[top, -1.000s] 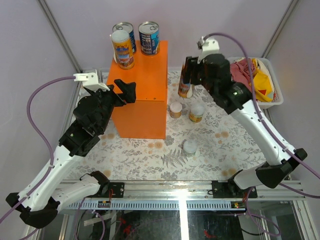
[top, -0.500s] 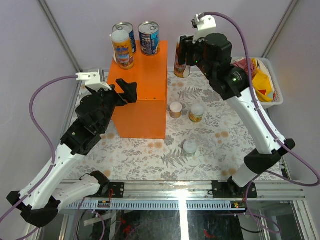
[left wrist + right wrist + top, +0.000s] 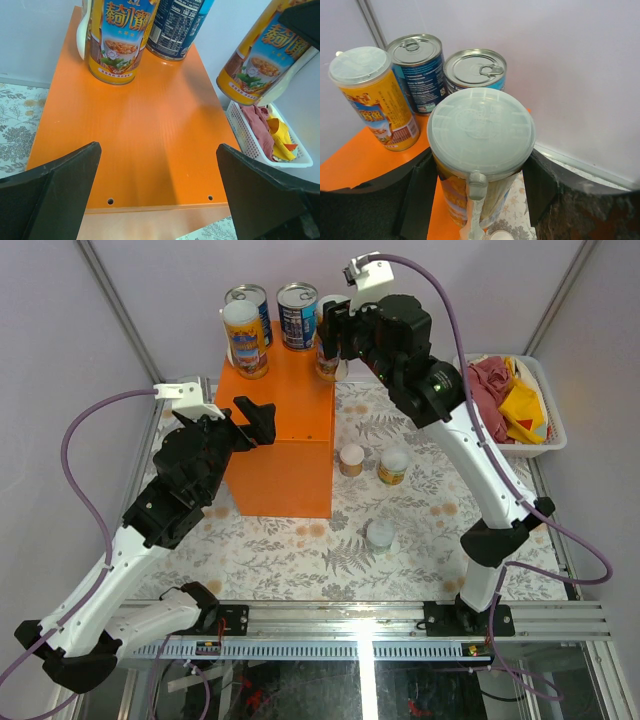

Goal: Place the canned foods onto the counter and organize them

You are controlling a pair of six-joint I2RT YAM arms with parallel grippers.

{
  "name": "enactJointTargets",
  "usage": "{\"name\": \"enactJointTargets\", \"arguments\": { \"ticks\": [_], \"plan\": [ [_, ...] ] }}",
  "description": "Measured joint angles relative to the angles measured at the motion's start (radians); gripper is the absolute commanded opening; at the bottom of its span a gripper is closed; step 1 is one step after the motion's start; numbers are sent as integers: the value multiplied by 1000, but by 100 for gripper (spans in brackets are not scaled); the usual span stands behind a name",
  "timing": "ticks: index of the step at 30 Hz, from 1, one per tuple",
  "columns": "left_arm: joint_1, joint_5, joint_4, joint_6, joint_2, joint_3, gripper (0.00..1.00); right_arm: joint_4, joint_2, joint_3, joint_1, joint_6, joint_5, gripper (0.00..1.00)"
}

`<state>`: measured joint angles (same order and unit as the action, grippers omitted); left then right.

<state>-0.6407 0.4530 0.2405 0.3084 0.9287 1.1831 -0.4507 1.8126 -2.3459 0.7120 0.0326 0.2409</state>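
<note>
I note three short cans (image 3: 379,533) mid-frame, right of the orange desk (image 3: 290,430). Left pincer (image 3: 159,150) wide, empty (over the desk's near end). Right pincer (image 3: 331,338) grips a tall yellow can (image 3: 480,130) at the desk's upper-right corner, beside two blue cans (image 3: 298,315).

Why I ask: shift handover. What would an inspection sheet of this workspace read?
Surface: floral table cover, with the orange box standing on it.
Job's things: two blue cans and one yellow can on the box; second yellow can in the right gripper at the box's far right corner; three short cans on the table cover.
Clutter: white basket with red and yellow cloths.
Grippers: left gripper open, empty, over the box; right shut on the second yellow can.
Cables: purple cables, one per arm, looping clear of the cans.
Surroundings: white walls, metal frame posts.
</note>
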Motion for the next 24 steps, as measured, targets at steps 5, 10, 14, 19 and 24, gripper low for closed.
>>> {"name": "enactJointTargets", "arguments": {
  "ticks": [5,10,14,19,24],
  "plan": [
    [0,0,0,0,7,0,100,36,32,-2,23,-11,-5,0],
    [0,0,0,0,9,0,100,73,75,-2,39,-22,-24,0],
    [0,0,0,0,9,0,100,92,106,-2,47,-26,-27,0],
    [0,0,-1,0,9,0,100,128,126,-3,48,-34,-27,0],
    [0,0,-1,0,9,0,100,158,126,9,48,-38,-27,0]
  ]
}}
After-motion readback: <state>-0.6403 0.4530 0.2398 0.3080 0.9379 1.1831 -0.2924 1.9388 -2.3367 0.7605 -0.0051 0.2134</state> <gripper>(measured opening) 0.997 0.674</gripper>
